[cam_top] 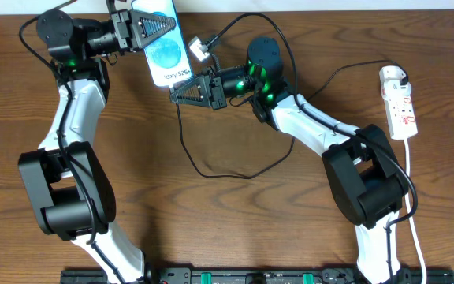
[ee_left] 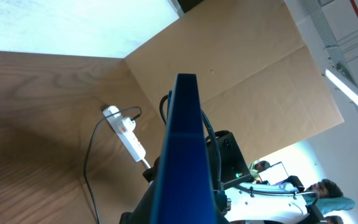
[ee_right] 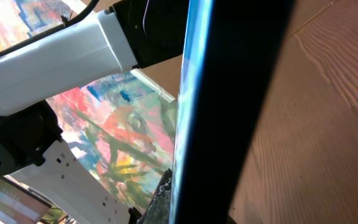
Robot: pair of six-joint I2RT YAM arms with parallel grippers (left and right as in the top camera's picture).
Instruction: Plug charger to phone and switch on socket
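Note:
My left gripper (cam_top: 153, 31) is shut on the phone (cam_top: 165, 54) and holds it raised at the back of the table, blue-teal screen up. In the left wrist view the phone (ee_left: 184, 149) shows edge-on, rising from between the jaws. My right gripper (cam_top: 176, 92) is shut at the phone's lower end, where the charger's thin black cable (cam_top: 181, 126) comes out from its tips and loops over the table. The plug tip itself is hidden. In the right wrist view the phone's dark edge (ee_right: 241, 93) fills the middle. The white adapter (cam_top: 392, 76) sits in the socket (cam_top: 401, 109) at the far right.
The socket's white cord (cam_top: 411, 181) runs toward the front edge past the right arm's base. A black rail (cam_top: 251, 276) lines the table's front. The small white piece (cam_top: 199, 49) right of the phone is the camera on my right gripper. In the left wrist view the socket (ee_left: 129, 138) lies before a cardboard wall (ee_left: 247, 81).

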